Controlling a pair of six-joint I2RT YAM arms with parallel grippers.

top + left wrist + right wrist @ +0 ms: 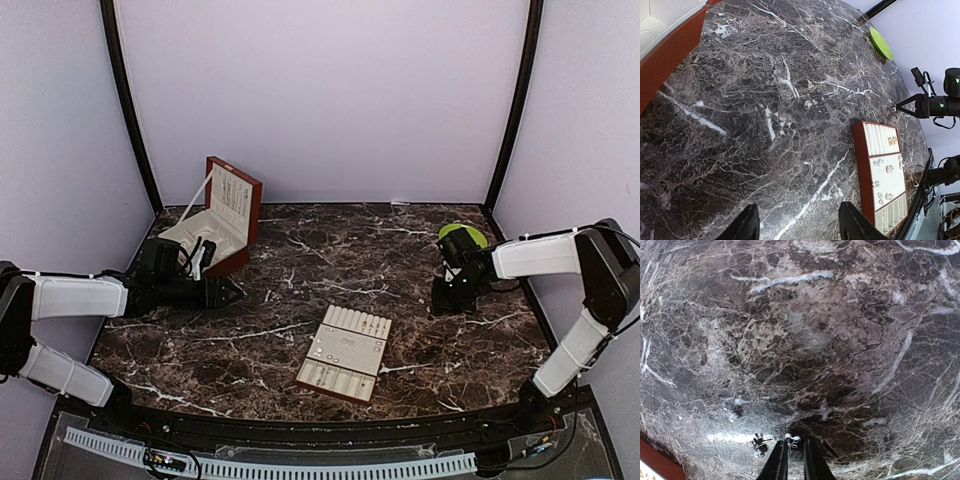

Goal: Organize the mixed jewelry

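The work surface was a dark brown marble-patterned table [300, 250] with white veining and a glossy, hard-looking finish, enclosed by plain lavender walls [320, 100]. A red-brown wooden box [235, 200] stood open at the far left, its pale lining exposed. A cream tray [350, 325] with a ribbed section and flat compartments lay near the centre front. Several small jewelry pieces [879, 162] sat in its compartments, too small for any detail to be made out. A flat green disc [881, 42] lay at the far right edge. One silvery piece [791, 438], seemingly two tiny rounded beads joined together, lay on the bare marble to the right, well apart from the tray. The right gripper [795, 445] was down at it, jaws drawn narrow with a tip on either side, apparently pinching it. The left gripper [799, 210] hung near the box with jaws moderately wide and nothing between them. In my assessment the piece is very light, rigid metal, smooth and prone to skid or flick away on the polished surface. Any thin post or link on it would bend easily. It is best taken across its beaded body, squarely at the very fingertips and with light pressure.
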